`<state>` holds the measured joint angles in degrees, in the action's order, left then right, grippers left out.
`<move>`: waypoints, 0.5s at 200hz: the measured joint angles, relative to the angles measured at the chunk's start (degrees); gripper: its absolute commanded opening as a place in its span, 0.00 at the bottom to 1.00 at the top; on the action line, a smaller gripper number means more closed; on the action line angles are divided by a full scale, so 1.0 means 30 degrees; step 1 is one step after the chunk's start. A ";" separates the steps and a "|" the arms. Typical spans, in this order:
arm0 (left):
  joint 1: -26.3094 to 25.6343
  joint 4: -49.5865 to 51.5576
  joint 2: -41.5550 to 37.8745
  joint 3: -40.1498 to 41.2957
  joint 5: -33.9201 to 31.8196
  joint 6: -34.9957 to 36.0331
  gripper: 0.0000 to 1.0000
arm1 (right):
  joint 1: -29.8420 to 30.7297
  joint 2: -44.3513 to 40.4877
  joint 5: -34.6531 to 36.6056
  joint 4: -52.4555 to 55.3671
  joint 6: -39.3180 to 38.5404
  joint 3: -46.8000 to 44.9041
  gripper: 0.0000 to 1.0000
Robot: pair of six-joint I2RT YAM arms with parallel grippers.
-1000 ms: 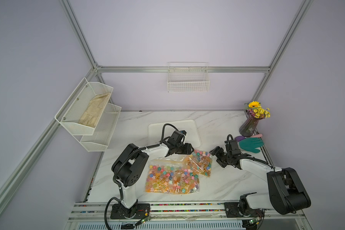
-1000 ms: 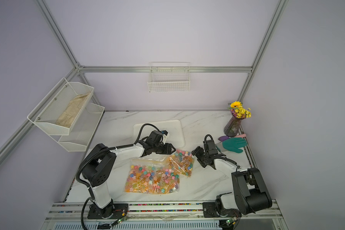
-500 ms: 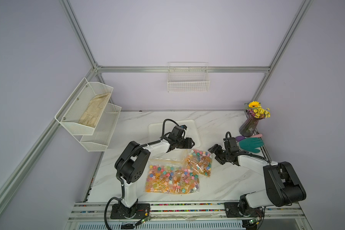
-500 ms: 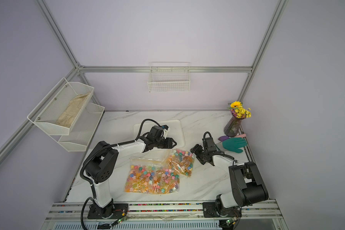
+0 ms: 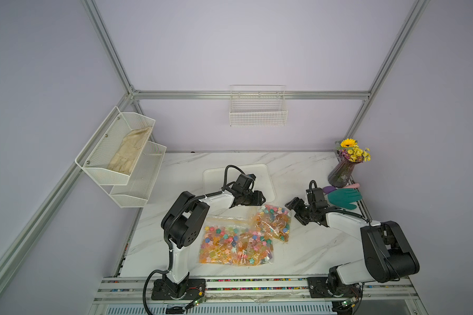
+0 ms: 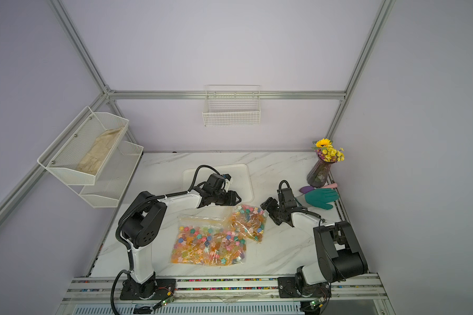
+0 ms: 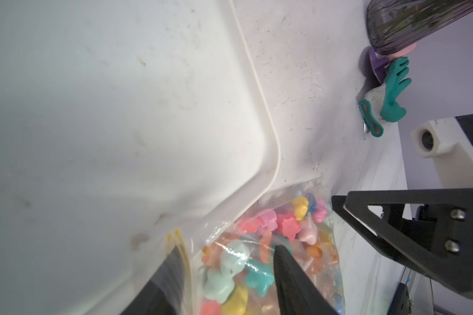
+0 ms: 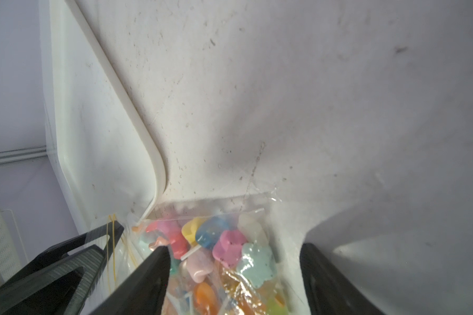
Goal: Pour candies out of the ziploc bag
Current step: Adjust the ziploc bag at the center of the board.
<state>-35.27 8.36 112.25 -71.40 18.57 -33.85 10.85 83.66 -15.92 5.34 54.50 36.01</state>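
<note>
While both arms reach over the middle of the white marble worktop [image 5: 311, 245], the smaller clear plastic zip bag [image 5: 271, 223] lies between them. It is full of little flower-shaped candies [image 7: 287, 226] on thin white sticks, in pink, blue, teal, yellow and amber. Its far end touches the near right corner of the flat white plastic tray [image 5: 210, 174]. A bigger clear zip bag [image 5: 235, 245] of the same sweets lies flat nearer the front edge, and the two overlap a little.

The left claw [image 7: 227, 248] is about half open with a corner of the small bag between its jaws. Yellow zip lines [image 7: 175, 240] cross one finger [image 7: 161, 289], but I cannot tell if it is squeezing. The right claw [image 8: 235, 249] is wide open around the bag's far right corner and holds nothing.

The bag looks soft, floppy and slippery. The hard candies inside will likely slide and shift its weight. A good hold is probably thin plastic at a corner away from the zip, not the lumpy middle, so the mouth can tip toward the tray.
</note>
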 measured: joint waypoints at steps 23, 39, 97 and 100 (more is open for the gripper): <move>0.0000 0.0532 0.0000 0.0000 -0.0146 0.0109 0.53 | 0.0000 0.0000 0.0000 0.0000 0.0000 -0.0007 0.78; 0.0000 0.0736 0.0007 -0.0124 -0.0219 0.0160 0.50 | 0.0000 0.0000 0.0000 0.0000 0.0000 -0.0007 0.78; 0.0000 0.1158 0.0444 -0.1472 -0.0255 0.0160 0.34 | 0.0000 0.0000 0.0000 -0.0015 -0.0015 -0.0015 0.78; 0.0000 0.1180 0.0488 -0.1530 -0.0248 0.0211 0.34 | 0.0000 0.0000 0.0000 -0.0015 -0.0015 -0.0015 0.78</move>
<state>-35.27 11.90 113.71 -75.99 17.82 -33.21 10.85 83.66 -15.92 5.30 54.46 35.97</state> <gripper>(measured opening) 0.359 0.781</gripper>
